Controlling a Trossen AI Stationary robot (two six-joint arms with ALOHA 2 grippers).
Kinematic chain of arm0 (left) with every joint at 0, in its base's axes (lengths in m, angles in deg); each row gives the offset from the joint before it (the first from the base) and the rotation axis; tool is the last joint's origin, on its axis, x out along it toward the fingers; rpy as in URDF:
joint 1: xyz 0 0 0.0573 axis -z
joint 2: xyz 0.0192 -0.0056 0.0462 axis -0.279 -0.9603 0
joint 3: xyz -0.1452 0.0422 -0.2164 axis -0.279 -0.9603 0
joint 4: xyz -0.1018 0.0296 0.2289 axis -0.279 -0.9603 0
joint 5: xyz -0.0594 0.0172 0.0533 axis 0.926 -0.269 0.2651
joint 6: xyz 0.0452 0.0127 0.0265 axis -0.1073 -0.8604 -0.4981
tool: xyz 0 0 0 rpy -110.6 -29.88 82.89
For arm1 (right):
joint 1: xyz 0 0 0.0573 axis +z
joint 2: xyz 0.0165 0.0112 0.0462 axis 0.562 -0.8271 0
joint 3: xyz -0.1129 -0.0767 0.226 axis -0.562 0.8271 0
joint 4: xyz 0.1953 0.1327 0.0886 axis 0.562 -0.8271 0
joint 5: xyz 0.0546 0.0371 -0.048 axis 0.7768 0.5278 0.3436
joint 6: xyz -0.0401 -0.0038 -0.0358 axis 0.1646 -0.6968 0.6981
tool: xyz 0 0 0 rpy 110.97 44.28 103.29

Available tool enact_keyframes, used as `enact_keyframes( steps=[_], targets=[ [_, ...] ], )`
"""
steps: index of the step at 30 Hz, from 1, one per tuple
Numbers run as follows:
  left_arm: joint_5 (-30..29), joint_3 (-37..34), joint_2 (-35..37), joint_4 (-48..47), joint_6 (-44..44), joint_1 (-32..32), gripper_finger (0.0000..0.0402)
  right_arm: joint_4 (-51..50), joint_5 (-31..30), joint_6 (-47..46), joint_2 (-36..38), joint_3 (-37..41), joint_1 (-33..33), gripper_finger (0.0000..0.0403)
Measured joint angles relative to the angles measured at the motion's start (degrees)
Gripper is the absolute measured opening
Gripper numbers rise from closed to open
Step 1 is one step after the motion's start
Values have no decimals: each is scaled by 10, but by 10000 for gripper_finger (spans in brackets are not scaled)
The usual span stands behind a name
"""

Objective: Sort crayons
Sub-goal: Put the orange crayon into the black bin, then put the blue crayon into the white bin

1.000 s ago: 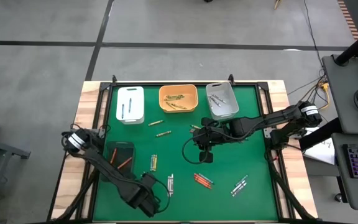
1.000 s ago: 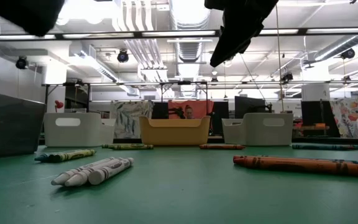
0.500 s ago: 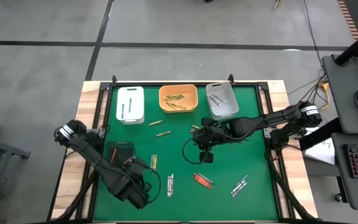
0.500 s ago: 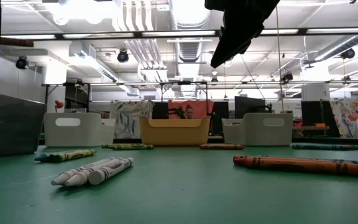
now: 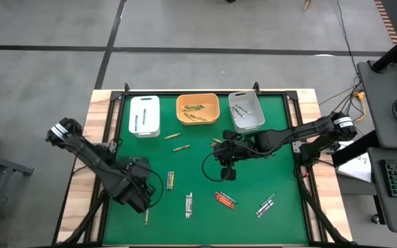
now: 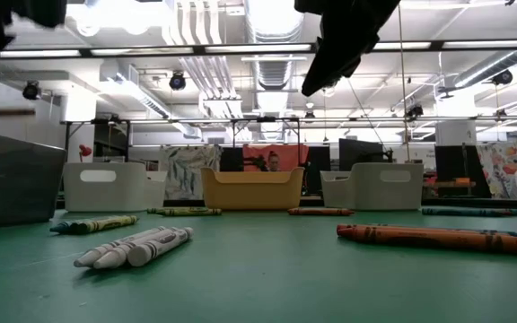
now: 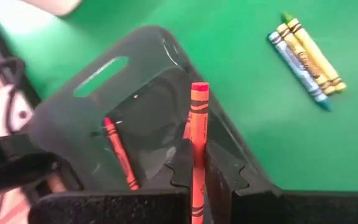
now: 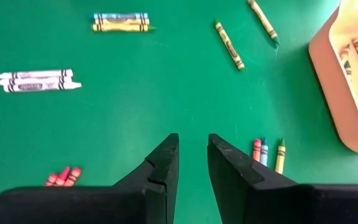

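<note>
The left gripper (image 7: 192, 163), clenched on a waxy red-orange paper-wrapped crayon (image 7: 196, 134), had been swung from the mat's near edge over to the dark translucent plastic tray (image 5: 131, 170), where two red sticks (image 7: 118, 153) already lay. A drop into that tray was judged imminent. Right of that tray, loose crayons (image 5: 189, 204) were scattered on the smooth green mat (image 5: 198, 155). Farther right, the right gripper (image 8: 191, 163) was held slightly parted, grasping nothing.
</note>
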Motion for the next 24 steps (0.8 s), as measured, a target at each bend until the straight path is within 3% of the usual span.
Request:
enact_keyframes(
  steps=[9, 24],
  targets=[
    [16, -135, 47, 58, 49, 0, 4, 19, 0, -6, 0, 0, 0, 79],
    [17, -149, 51, 57, 50, 0, 60, 31, 0, -30, 0, 1, 0, 73]
  ],
)
